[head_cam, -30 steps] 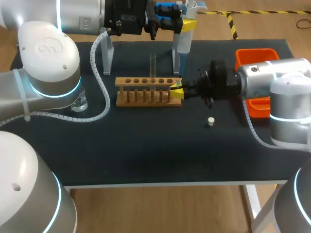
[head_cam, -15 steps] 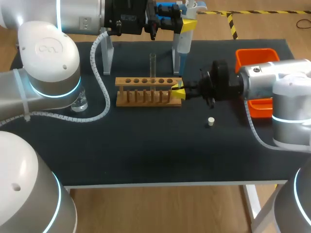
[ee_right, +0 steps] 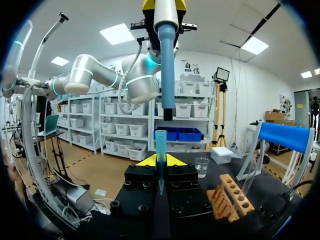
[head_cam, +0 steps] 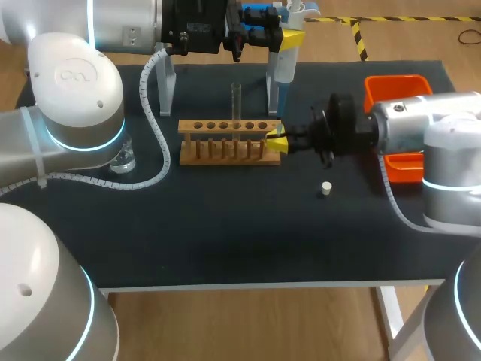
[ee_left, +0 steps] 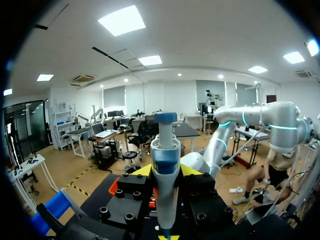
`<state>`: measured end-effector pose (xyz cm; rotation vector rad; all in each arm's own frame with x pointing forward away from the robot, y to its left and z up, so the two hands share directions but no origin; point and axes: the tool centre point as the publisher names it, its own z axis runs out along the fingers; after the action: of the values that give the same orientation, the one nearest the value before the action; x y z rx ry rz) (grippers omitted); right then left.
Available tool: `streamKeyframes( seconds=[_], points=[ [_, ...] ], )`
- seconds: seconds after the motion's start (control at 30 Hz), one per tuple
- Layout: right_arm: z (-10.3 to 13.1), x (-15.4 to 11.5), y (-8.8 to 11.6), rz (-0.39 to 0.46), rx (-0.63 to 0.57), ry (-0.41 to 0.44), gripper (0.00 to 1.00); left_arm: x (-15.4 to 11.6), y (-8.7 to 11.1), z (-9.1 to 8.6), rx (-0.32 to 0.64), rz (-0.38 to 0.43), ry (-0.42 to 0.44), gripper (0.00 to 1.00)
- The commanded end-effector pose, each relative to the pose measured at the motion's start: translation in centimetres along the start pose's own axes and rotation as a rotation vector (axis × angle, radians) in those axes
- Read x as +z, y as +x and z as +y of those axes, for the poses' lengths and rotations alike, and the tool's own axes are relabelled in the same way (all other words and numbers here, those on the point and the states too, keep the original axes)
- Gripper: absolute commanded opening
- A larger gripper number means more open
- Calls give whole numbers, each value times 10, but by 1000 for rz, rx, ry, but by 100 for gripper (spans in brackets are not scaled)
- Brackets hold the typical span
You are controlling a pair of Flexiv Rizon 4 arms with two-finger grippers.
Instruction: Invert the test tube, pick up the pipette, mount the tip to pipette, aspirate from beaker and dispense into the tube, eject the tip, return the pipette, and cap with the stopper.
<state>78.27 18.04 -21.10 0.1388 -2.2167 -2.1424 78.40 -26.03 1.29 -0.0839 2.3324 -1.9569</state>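
Right gripper (ee_right: 160, 161) clamps translucent blue pipette tip (ee_right: 160, 141) upright | blue-white pipette (ee_right: 167, 60), grasped by left gripper (ee_left: 165, 171), hangs just above, apart, slightly offset

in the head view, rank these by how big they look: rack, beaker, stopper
Largest: wooden test tube rack.
Next: glass beaker, partly hidden behind the left arm.
Smallest: white stopper.

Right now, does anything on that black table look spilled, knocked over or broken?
Nothing stands out. The clear glass test tube stands upright in the wooden rack, the small glass beaker is upright with no puddle around it, and the little white stopper sits alone on the tabletop.
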Motion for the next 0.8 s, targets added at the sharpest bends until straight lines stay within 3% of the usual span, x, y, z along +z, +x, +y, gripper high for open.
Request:
streamKeyframes(
  seconds=[0.03, 0.8],
  points=[
    [3, 0, -1, 2, 1, 2, 0, 0, 0, 0, 1, 0, 2, 0],
    [7, 1, -5, -3, -1, 0, 0, 0, 0, 0, 1, 0, 2, 0]
  ],
)
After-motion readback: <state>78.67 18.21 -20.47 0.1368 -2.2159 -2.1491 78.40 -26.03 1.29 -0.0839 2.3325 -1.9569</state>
